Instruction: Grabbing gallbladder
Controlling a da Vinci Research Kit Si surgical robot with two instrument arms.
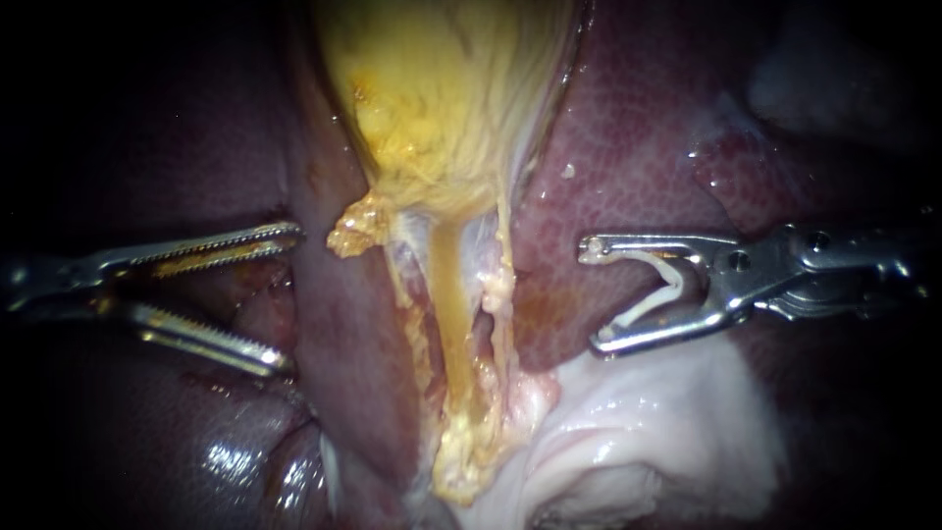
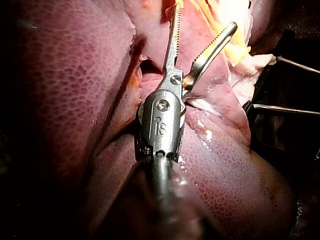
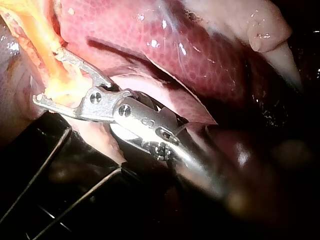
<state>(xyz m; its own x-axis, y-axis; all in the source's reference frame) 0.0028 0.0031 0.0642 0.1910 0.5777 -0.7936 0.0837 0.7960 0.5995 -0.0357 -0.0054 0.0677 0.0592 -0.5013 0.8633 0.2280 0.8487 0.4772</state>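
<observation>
Wet, dark liver [image 1: 226,442] lies closest, low on the left of the endoscope view. Just above it the left instrument [image 1: 289,297] reaches in, its toothed jaws spread wide and gripping nothing, well apart from the gallbladder. The gallbladder [image 1: 442,98], yellow and bulging, sits at top centre and narrows into a ragged yellow stalk [image 1: 459,324] running down the middle. Right of the stalk, across a strip of liver, the right instrument [image 1: 595,296] carries a white clip [image 1: 659,290], its two arms lying against the wide-set jaws. Pale white tissue [image 1: 638,432] lies below it. The right wrist view shows thin wires [image 3: 35,174] under that instrument. There its jaws overlap the yellow stalk, contact unclear, and the clip is hidden.
</observation>
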